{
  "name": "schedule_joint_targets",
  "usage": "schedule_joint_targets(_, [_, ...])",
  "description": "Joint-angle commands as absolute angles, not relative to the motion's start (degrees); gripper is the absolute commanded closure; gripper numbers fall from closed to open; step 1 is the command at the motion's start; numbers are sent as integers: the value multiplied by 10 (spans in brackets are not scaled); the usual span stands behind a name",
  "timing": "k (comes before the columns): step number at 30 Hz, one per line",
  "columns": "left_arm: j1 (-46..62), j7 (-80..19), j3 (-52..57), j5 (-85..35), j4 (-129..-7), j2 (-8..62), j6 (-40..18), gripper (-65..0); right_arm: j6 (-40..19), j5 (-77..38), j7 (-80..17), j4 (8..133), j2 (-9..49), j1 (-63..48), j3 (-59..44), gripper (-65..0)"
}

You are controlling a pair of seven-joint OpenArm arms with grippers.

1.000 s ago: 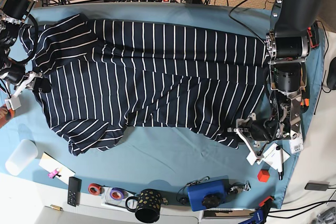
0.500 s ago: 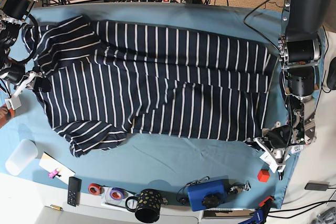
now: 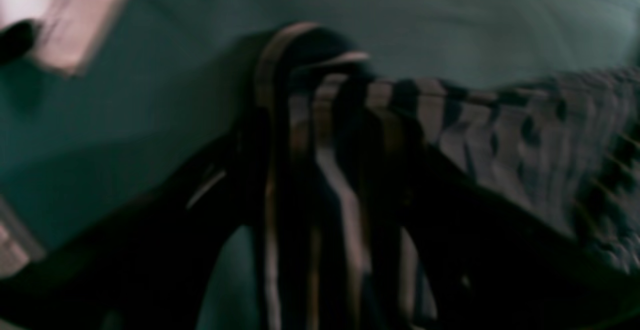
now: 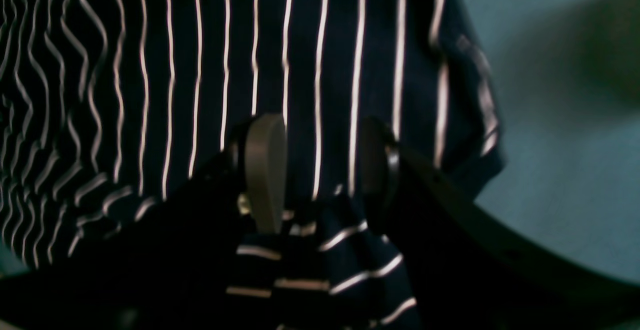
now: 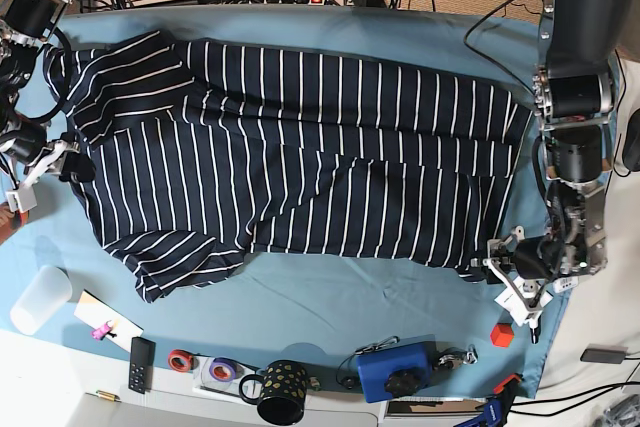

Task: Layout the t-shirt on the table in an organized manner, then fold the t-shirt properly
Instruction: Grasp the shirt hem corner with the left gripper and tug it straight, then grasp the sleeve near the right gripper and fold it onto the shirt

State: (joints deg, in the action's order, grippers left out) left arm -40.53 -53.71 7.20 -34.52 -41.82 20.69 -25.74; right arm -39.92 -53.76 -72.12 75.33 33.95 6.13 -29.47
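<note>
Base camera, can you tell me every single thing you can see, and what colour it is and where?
t-shirt: one, navy with white stripes, spread across the table
table: one, teal cloth
mug: one, black with gold dots, near edge
blue box: one, near edge
tape rolls: two, red and purple, near edge
remote: one, black, near edge
plastic cup: one, clear, lying down at the near corner
red cube: one, near edge
left gripper: at shirt's hem corner
right gripper: nothing between its fingers

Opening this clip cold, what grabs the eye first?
The navy white-striped t-shirt sprawls across most of the teal table, rumpled along its near edge. An end effector stands at each end of it: the right end effector has nothing between its fingers. Clutter including a dotted black mug lines the near edge.
</note>
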Motion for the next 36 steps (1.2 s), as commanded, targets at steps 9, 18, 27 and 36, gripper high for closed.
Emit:
schedule_joint_targets(9, [-430,-712,203,-515,-567,263,-297,-285,-388,-322,-572,760,357,192,-270,-244])
schedule_joint_targets(18, [-415,-785,265,-530,-651,278,-300,-283,-286,-156,-451,610,352,307,-6,-244])
schedule_joint_targets(27, [-317,-786,265,-558,-711,288,-299,-283,-284,-87,-401,422,279,390,48,-244])
schedule_joint_targets(36, [-263,-784,265,-573,-765,288,-299,-283,-276,-69,-426,419,263,354,48,-83])
